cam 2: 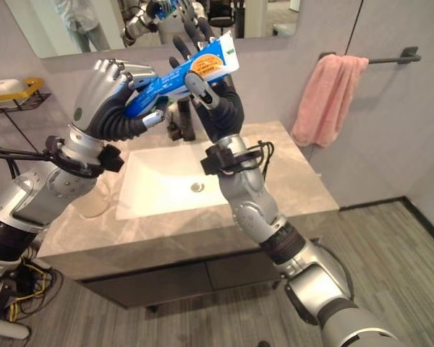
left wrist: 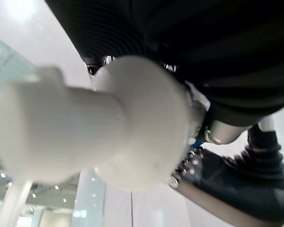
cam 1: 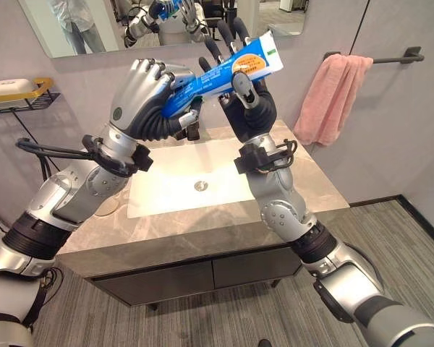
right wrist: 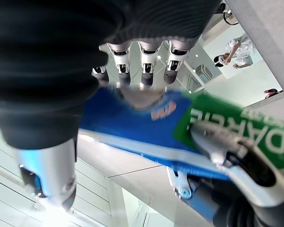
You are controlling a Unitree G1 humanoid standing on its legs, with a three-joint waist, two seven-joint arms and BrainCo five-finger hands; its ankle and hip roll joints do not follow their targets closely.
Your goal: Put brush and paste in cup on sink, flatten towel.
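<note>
- Left eye view: we see both hands raised above the sink, with one blue toothpaste tube between them in front of the mirror.
- The left hand has its fingers curled round the tube's lower left end, and the right hand is open around the tube's wide right end with its thumb in front and its fingers behind.
- A dark faucet stands just behind the basin, below the tube.
- The pink towel hangs bunched on the left end of the dark wall bar, to the right of the countertop.
- At far left a wire wall shelf carries a yellow and white item we cannot identify.
- Right eye view: we see the same hold, with the tube tilted up to the right and well above the counter.
- A pale round object sits on the counter left of the sink, partly hidden by the left arm; we cannot tell whether it is the cup.
- Left wrist view: we see the tube's white cap very close, pointing towards the camera beside the dark ribbed cover.
- Right wrist view: we see the blue and green tube crossing between the right hand's fingers and its thumb, and the left hand's thumb presses on the green part.
</note>
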